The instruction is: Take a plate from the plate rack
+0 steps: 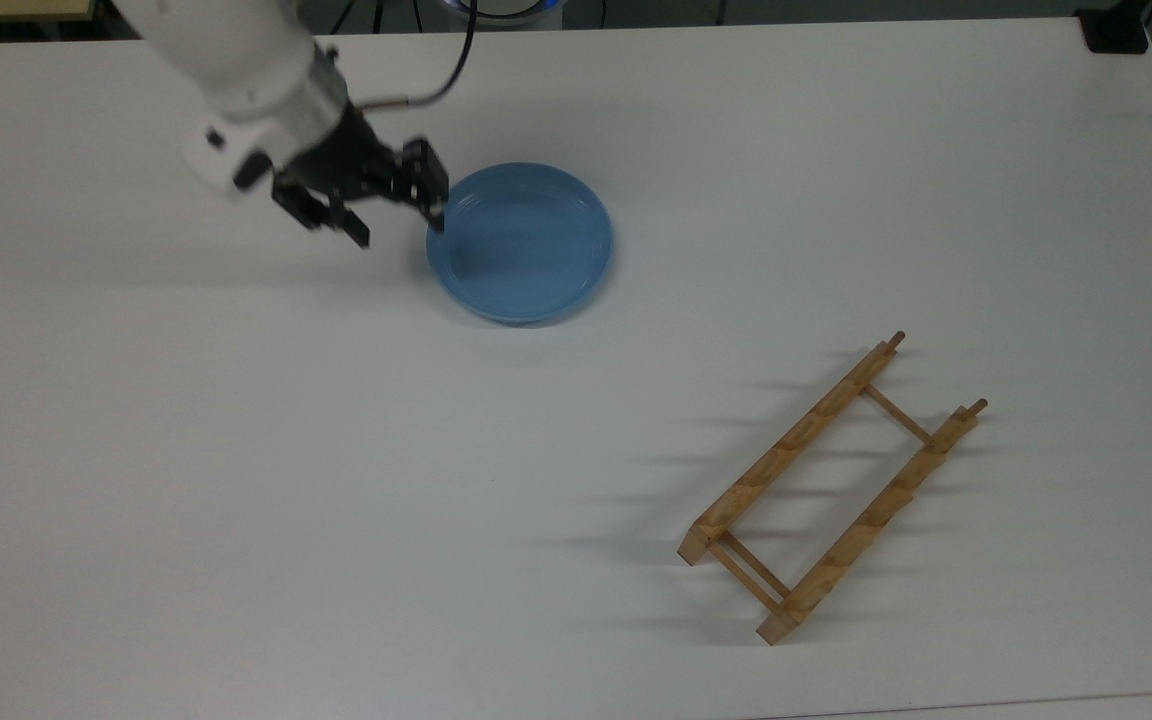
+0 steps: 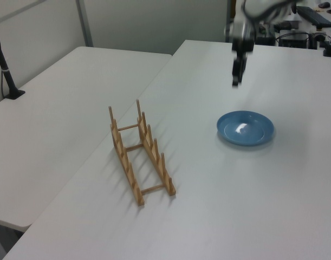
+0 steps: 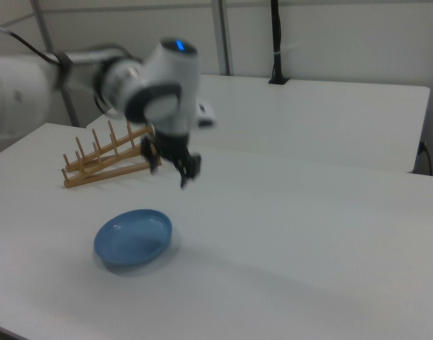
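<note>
On white bench [image 1: 236,480]: plate [image 1: 520,242] round, light blue, glossy, shallow rim, lying flat, well apart from wooden plate rack [image 1: 829,490]. Tool [image 1: 398,224] above plate edge, fingers spread, holding nothing. Second white table [image 2: 57,141] beside bench; grey wall behind.

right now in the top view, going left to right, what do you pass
claw → plate → plate rack, the last two on the white table.
</note>
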`<state>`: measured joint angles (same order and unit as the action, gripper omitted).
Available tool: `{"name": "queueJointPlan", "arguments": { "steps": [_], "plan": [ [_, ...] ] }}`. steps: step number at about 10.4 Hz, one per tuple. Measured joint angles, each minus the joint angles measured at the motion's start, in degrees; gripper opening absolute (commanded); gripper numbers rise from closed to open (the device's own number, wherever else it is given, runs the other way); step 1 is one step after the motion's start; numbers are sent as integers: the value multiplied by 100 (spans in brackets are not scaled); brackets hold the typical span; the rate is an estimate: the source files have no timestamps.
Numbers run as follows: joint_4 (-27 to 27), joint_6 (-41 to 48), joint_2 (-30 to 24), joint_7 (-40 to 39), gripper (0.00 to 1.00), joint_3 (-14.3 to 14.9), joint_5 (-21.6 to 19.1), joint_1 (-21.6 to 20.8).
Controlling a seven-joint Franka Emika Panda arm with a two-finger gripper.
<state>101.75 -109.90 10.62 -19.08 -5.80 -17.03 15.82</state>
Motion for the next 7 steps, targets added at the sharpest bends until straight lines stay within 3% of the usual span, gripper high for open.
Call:
{"name": "queueJointPlan", "arguments": {
  "steps": [2, 5, 7],
  "plan": [
    [-629, 969, -705, 954, 100, -9, 0, -120],
    [-1025, 2129, -1380, 2360, 100, -13, 1, -294],
    [-1078, 2441, -1619, 3041, 100, -14, 441, -583]
  ]
}}
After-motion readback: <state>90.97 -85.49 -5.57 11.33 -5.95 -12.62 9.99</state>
